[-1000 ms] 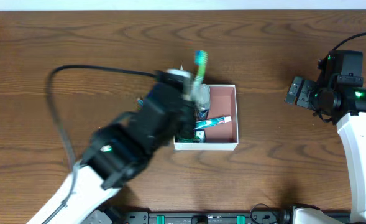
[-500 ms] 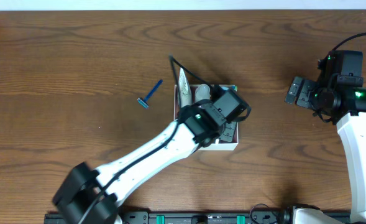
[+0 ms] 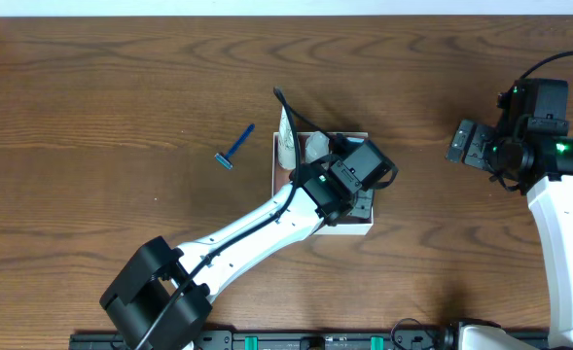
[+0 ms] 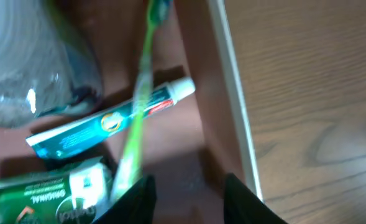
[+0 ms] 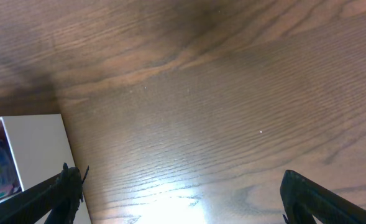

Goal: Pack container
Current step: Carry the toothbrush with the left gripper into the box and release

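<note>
The container (image 3: 273, 167), a shallow white-walled box with a pink-brown floor, sits mid-table, largely covered by my left arm. In the left wrist view its white wall (image 4: 231, 93) runs down the right. Inside lie a green toothbrush (image 4: 139, 99), a toothpaste tube (image 4: 102, 124), a green packet (image 4: 40, 196) and a clear plastic item (image 4: 33, 68). My left gripper (image 4: 189, 202) is just above the box, jaws apart with only bare floor between them; the toothbrush handle ends beside the left finger. My right gripper (image 5: 189, 193) is open and empty over bare table, right of the box (image 5: 33, 149).
A blue razor (image 3: 234, 149) lies on the wood left of the container. A white item (image 3: 286, 136) leans over the container's far left corner. My right arm (image 3: 519, 146) is parked at the right edge of the wooden table (image 3: 121, 87).
My left arm has swung right and down into the container with the toothbrush, which now lies inside, out of the jaws. The razor has come into view. The right arm has not moved.
</note>
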Motion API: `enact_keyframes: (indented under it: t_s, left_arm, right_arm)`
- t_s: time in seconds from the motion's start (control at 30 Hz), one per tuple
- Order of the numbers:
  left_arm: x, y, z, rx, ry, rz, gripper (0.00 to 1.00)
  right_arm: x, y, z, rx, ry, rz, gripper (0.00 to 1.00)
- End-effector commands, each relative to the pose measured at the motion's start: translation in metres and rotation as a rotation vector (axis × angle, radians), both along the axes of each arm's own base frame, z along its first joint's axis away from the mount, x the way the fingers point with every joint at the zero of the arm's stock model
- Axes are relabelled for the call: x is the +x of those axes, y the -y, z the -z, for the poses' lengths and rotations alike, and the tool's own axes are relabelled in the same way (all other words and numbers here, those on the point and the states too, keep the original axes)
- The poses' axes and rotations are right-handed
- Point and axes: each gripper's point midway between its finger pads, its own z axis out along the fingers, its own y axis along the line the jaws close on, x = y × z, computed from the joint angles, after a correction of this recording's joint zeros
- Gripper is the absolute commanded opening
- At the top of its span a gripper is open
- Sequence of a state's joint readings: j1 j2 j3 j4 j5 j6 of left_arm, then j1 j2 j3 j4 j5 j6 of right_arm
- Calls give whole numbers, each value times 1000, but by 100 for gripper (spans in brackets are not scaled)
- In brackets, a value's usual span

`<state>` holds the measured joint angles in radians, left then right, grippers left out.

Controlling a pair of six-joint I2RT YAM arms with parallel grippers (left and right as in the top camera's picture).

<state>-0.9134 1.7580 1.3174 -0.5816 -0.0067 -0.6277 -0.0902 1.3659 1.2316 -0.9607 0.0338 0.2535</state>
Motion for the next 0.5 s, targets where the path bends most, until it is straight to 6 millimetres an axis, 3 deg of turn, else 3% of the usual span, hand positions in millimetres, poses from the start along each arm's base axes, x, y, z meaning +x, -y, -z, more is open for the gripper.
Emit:
enact_keyframes:
  t_s: [0.0, 0.13, 0.27, 0.47]
  left_arm:
    - [7, 8, -18, -31, 45, 9, 38]
    - [15, 18, -52, -67, 113, 64, 39]
    - [17, 20, -107, -121, 190, 101, 39]
    - [1, -1, -192, -213, 316, 140, 39]
  right_arm:
    - [2, 1, -4, 4, 12, 12, 99]
    - [2, 1, -4, 4, 12, 12, 99]
    - [2, 1, -4, 4, 12, 12, 99]
    - [2, 1, -4, 4, 12, 12, 99]
